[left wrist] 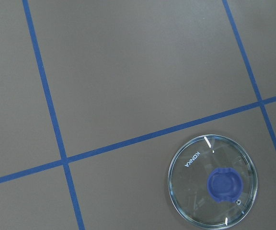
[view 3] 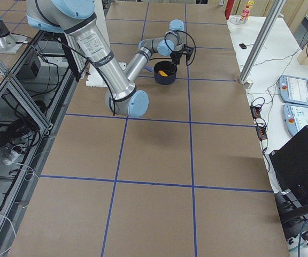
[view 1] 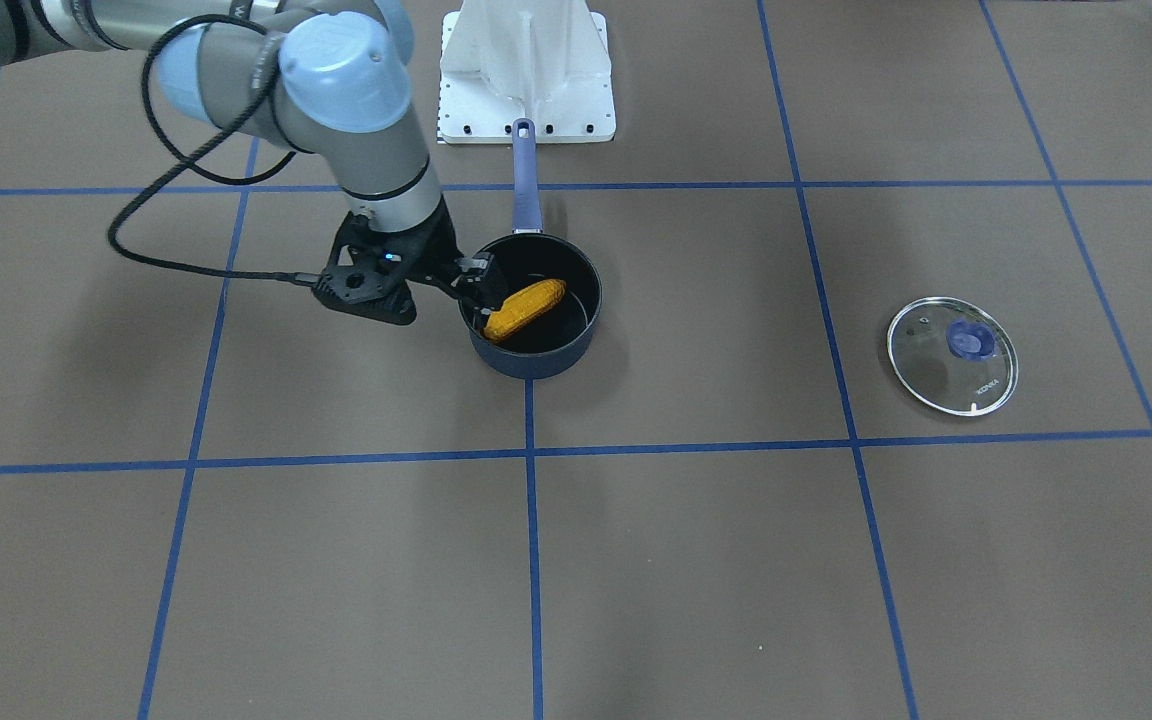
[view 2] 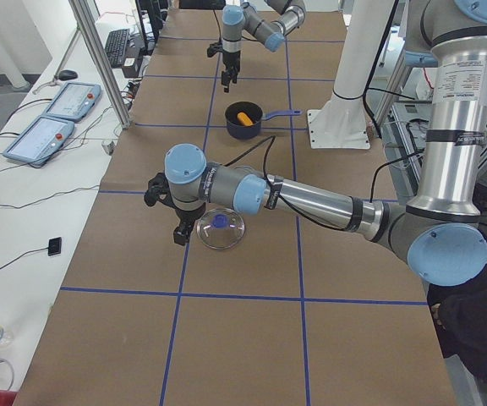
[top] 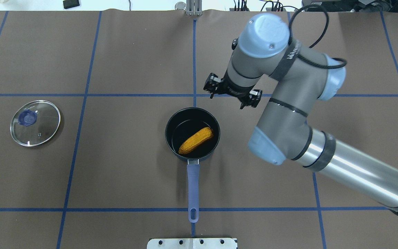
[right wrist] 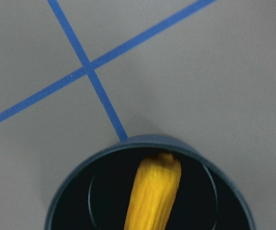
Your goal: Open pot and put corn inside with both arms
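Note:
The dark navy pot stands uncovered near the table's middle, its lavender handle pointing at the robot's base. The orange-yellow corn lies slanted inside it, also seen in the overhead view and the right wrist view. My right gripper hovers beside the pot, open and empty, next to the corn's end. My left gripper shows only in the exterior left view, just beside the glass lid; I cannot tell if it is open.
The round glass lid with a blue knob lies flat on the table far from the pot, on my left side. The white base mount stands behind the pot handle. Blue tape lines cross the brown table.

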### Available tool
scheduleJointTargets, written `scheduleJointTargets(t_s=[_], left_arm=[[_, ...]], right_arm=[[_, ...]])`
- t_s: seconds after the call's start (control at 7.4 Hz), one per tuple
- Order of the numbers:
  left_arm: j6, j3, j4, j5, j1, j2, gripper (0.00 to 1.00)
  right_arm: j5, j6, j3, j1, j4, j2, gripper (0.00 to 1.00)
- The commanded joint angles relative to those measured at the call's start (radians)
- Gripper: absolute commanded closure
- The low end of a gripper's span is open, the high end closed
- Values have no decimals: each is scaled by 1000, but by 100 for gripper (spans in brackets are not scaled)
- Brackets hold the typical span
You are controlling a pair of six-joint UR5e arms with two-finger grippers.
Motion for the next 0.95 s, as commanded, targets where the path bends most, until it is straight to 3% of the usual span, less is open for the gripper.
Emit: scheduleJointTargets(t_s=[0.0,0.14,0.54,0.81], left_arm=[[105,12,65,1,-43,0,2],[156,12,113,2,-75,-1,2],[189,25,153,13,-111,-9,2],[195,35,155,13,-128,-10,2]], right_arm=[[50,-327,41,211,0,-113,0],[73,-511,32,318,1,-147,0],[330,-908,-48,616,8,-268,0],[372,-1124,-91,749,11,-377,0]])
